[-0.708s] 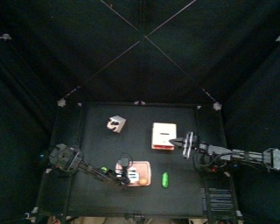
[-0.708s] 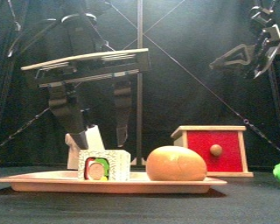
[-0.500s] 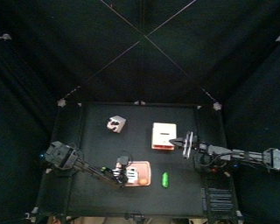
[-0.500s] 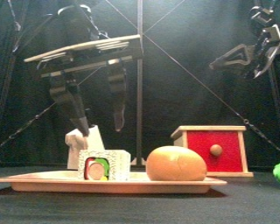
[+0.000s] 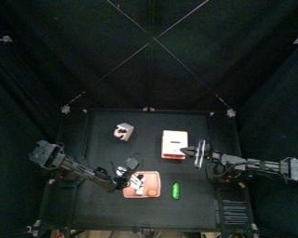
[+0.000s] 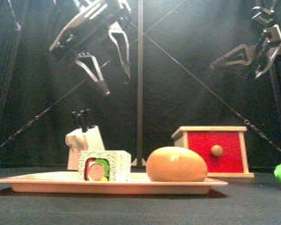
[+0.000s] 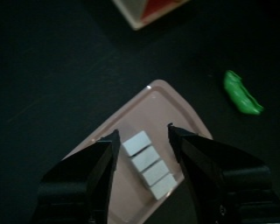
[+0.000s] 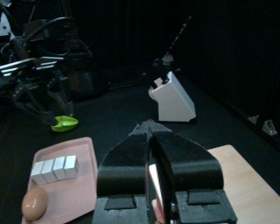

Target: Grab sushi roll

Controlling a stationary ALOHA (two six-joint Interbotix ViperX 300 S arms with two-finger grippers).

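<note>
Black-curtained pen, small black table: left gripper (image 6: 106, 74), jaws apart and empty, has lifted off the sushi roll (image 6: 105, 165), still on tray (image 6: 25, 182) near front edge; right gripper (image 8: 154, 166) closed, resting—grab not yet made.

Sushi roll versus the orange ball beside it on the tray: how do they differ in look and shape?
The sushi roll is blocky and white, with a green and pink filling on its end; the ball is oval and plain orange. In the right wrist view the roll shows as a row of cut pieces, while the ball is one piece. The ball looks slightly taller. Both rest on the pink tray, untouched.
</note>
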